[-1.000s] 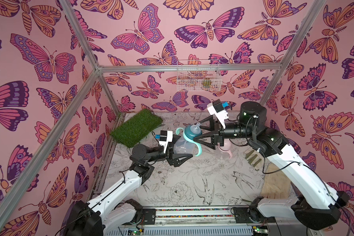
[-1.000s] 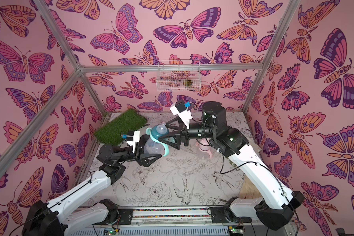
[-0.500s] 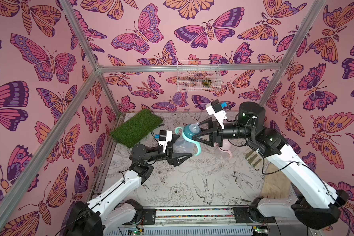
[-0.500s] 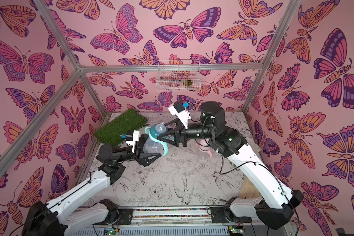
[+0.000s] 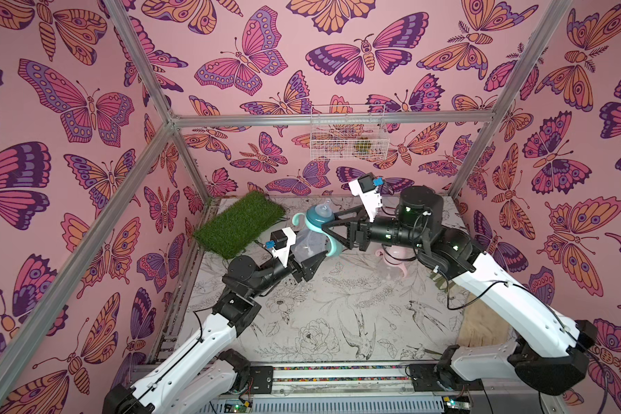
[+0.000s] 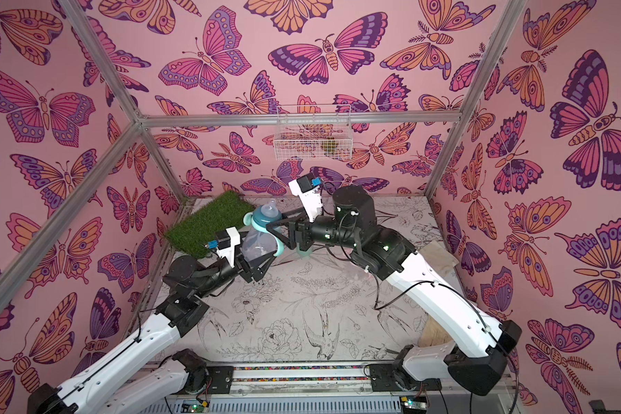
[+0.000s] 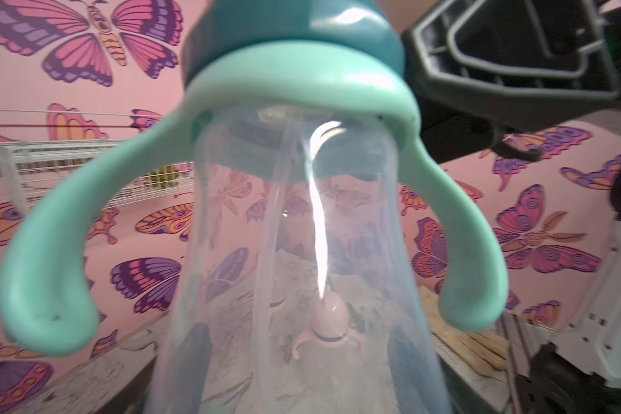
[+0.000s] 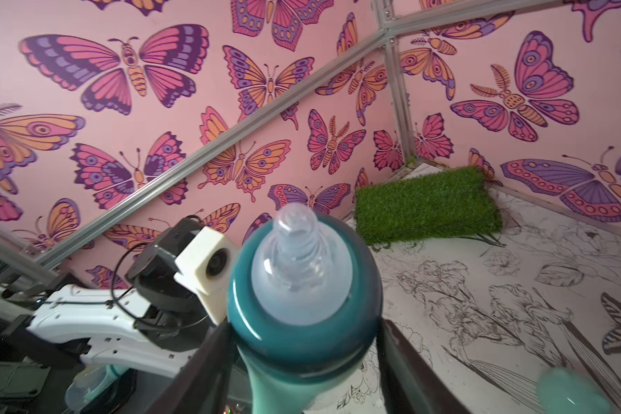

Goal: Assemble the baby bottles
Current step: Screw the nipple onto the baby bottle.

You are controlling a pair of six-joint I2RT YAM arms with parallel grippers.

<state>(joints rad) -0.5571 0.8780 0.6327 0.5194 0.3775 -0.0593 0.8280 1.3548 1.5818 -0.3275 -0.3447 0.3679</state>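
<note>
A clear baby bottle hangs in the air over the back of the table, nipple up and tilted. It carries a teal two-handled ring and a dark teal nipple collar. My left gripper is shut on the clear body from below, and its fingers show as dark shapes through the plastic. My right gripper is shut on the collar from the right, a finger pressed on each side. A pink-handled bottle stands on the table under the right arm.
A green grass mat lies at the back left of the table. A white wire basket hangs on the back wall. A tan board and an olive piece lie along the right edge.
My right gripper's jaws have closed from wide open onto the teal collar. The bottle has shifted slightly to the left. The left gripper keeps its hold.
</note>
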